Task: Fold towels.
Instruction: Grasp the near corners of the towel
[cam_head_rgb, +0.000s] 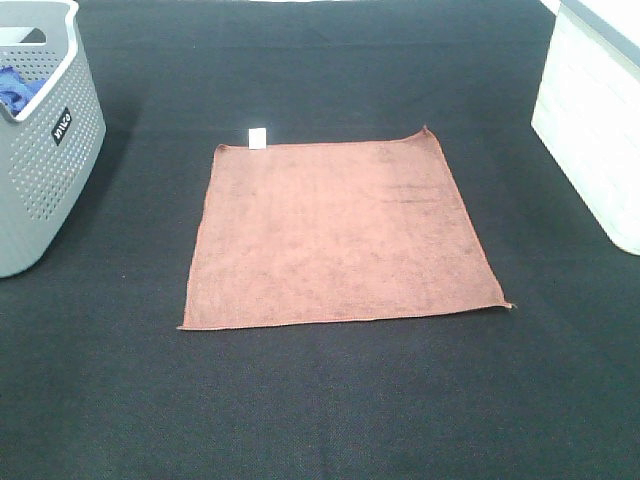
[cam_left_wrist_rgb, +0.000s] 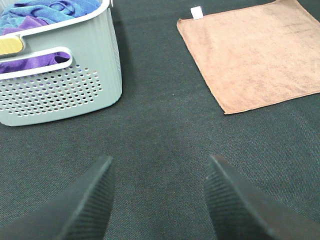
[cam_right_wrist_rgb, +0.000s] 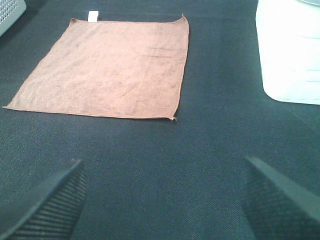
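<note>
Jaws apart, the left gripper (cam_left_wrist_rgb: 160, 158) and right gripper (cam_right_wrist_rgb: 162, 161) sit short of the unfolded terracotta towel (cam_head_rgb: 345, 232), flat on the black mat (cam_head_rgb: 320, 400).

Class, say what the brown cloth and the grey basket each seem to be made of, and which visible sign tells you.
Brown cloth: probably microfibre or terry fabric, matt; fuzzy nap, stitched edges. Grey basket: likely moulded plastic, smooth, slightly glossy; wall with rows of round holes.
</note>
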